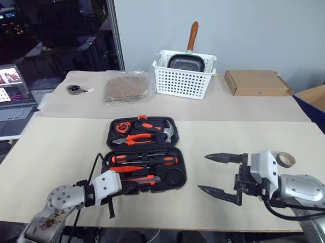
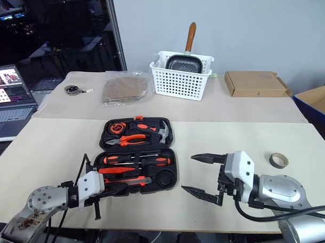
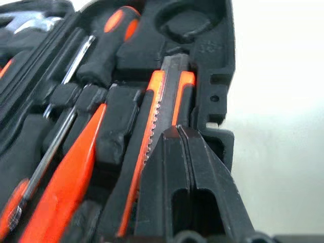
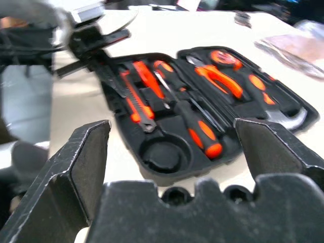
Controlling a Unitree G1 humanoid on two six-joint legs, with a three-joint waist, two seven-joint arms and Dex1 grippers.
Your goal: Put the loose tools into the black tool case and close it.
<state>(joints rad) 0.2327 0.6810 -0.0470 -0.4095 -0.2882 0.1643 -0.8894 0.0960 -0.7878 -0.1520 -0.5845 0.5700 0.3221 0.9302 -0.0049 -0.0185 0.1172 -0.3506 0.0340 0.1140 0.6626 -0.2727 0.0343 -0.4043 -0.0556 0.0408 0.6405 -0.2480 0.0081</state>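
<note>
From the head, the open black tool case (image 1: 145,153) lies mid-table with the left gripper (image 1: 129,188) at its near edge, from the left wrist its fingers (image 3: 172,172) press together over the utility knife (image 3: 162,96), and from the right wrist the right gripper (image 4: 174,152) gapes wide.

Lighting evenly from overhead, diffuse; casting only faint shadows on the worktop (image 1: 54,150). Blurring near the lens in both wrist views. Glaring mildly off pale worktop beside the black tool case (image 3: 212,61).
</note>
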